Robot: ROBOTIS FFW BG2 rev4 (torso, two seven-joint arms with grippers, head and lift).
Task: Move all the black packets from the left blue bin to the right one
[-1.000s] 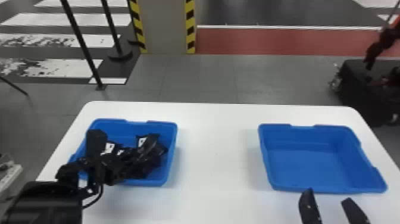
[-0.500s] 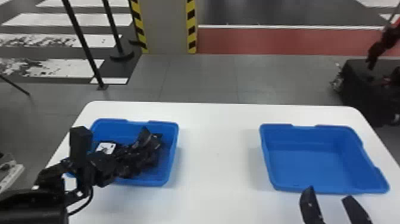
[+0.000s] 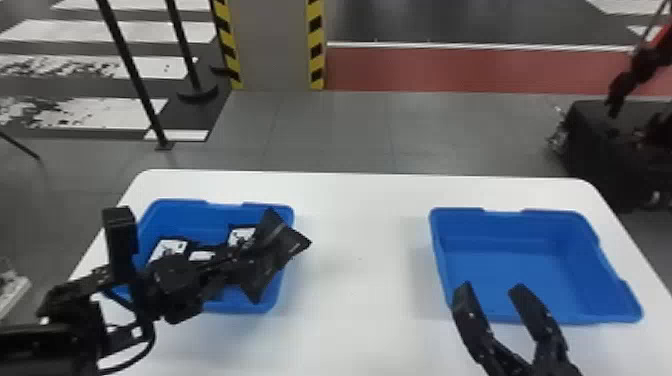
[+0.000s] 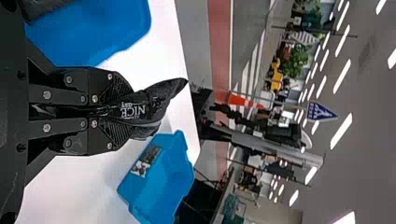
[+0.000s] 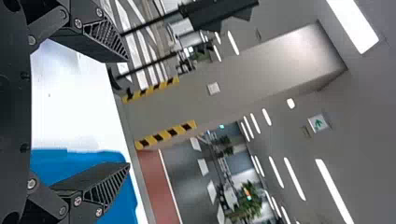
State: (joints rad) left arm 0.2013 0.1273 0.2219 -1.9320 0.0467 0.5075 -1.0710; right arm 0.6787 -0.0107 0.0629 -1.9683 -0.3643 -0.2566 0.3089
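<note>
My left gripper (image 3: 244, 264) is above the right part of the left blue bin (image 3: 210, 304), shut on a black packet (image 3: 280, 239) that reaches over the bin's right rim. Seen from the left wrist, the gripper (image 4: 125, 112) pinches the crumpled packet (image 4: 154, 102) by one end. Other black packets with white labels (image 3: 169, 247) lie inside that bin, partly hidden by the arm. The right blue bin (image 3: 505, 260) holds nothing visible. At its near edge is my right gripper (image 3: 492, 290), open; its fingers are apart in the right wrist view (image 5: 126, 113) too.
Both bins stand on a white table (image 3: 360, 280), with bare tabletop between them. Beyond the far edge are black posts (image 3: 132, 70), a striped pillar (image 3: 270, 45) and a dark case (image 3: 590, 145) on the floor.
The left gripper has lifted out of the packets in the left bin, and a black packet now stands out from its fingers toward the right. The right gripper has moved a little up and to the side.
</note>
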